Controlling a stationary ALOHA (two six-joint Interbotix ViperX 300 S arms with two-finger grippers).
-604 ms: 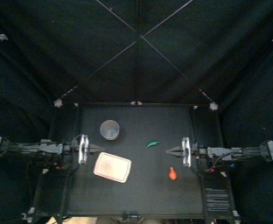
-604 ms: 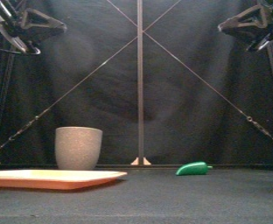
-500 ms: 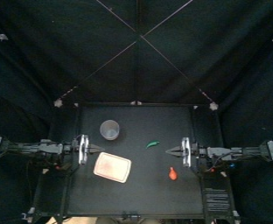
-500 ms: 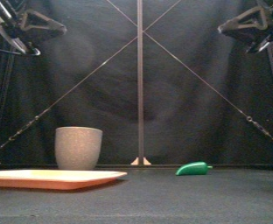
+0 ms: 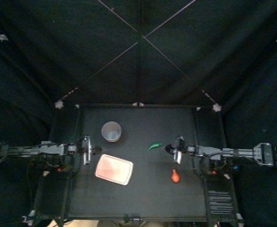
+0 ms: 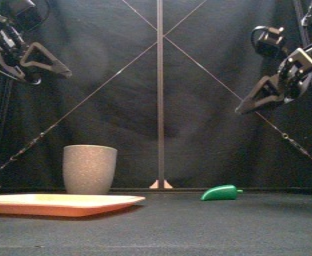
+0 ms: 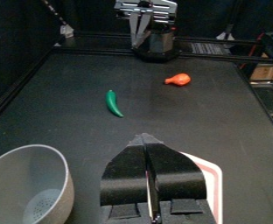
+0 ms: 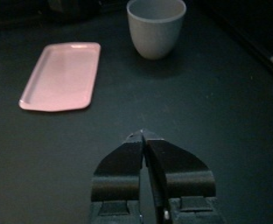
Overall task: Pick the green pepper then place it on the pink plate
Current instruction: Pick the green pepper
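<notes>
On the black table (image 5: 141, 120), the green pepper (image 5: 156, 144) lies flat near the middle, untouched and clear of the pink tray (image 5: 114, 168), which sits to its front left. A grey speckled cup (image 5: 111, 132) stands upright behind the tray, to the pepper's left and a little further back. A red toy (image 5: 174, 177) rests near the table's front, to the right of the tray and apart from it.

The right gripper (image 8: 140, 134) hangs in the air just to the right of the pepper as seen from above. The front view puts it high over the table, tilted downward toward the middle. Its wrist view shows the two jaws pressed together with nothing between them, pointed across the table toward the tray and the cup.

The left gripper (image 7: 149, 138) hangs at the table's left side, beside the tray's left edge in the top view and likewise well above the surface. Its jaws, too, are pressed together and hold nothing. Past their tips its wrist view takes in the pepper, the red toy and, at the far side, the right arm (image 7: 150, 26). The cup's rim and one corner of the tray show beside those jaws.
</notes>
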